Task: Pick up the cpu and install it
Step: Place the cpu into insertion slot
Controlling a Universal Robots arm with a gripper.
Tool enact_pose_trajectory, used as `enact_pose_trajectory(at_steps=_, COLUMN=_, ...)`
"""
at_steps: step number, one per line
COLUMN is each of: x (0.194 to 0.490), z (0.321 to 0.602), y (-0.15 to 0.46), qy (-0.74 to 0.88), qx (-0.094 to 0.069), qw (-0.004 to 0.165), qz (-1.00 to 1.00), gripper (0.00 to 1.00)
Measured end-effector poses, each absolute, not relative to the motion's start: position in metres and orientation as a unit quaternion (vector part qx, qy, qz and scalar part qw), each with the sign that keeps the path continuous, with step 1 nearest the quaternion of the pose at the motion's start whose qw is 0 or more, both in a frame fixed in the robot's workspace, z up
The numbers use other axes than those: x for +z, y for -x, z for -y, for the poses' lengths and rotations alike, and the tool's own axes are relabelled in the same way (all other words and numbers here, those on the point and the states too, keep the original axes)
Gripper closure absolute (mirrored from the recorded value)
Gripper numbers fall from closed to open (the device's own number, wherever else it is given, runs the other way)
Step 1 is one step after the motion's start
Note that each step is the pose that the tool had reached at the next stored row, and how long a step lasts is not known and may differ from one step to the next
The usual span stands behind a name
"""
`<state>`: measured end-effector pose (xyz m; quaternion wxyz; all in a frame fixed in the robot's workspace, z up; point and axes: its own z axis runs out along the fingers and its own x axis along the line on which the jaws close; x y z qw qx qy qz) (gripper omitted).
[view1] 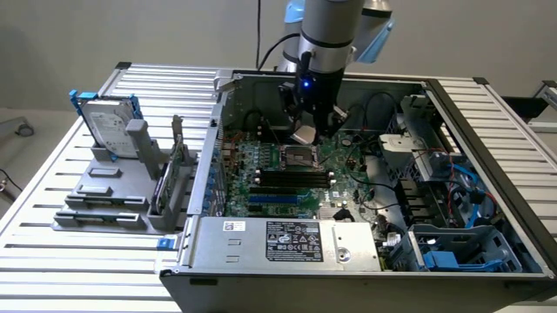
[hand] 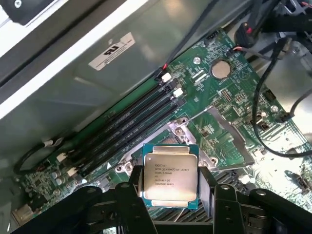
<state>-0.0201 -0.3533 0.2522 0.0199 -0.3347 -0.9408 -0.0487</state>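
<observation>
The claw (hand: 170, 189) clamps the cpu (hand: 170, 171) by two opposite edges, its fingers (hand: 136, 187) spread wide around it. The chip hangs over the socket (hand: 176, 129), which lies directly beneath the claw on the motherboard (hand: 229, 97).

Markings check: print present, none fully legible.
cpu (hand: 170, 178): several lines of dark print on the metal top, characters only partly readable. white sticker (hand: 112, 50) on case wall (hand: 73, 92): one bold dark logo, unreadable. black label (view1: 294, 240) on power supply (view1: 353, 253): white text and a row of round marks, illegible. hard drive (view1: 111, 127): white label with grey print, illegible.
</observation>
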Motion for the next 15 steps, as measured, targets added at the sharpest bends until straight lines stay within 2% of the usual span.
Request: enact_pose_trajectory(at_steps=15, x=0.2457, z=0.3533, y=0.0201, qy=0.455, qx=-0.051, qw=0.014, qz=0.889, gripper=0.45)
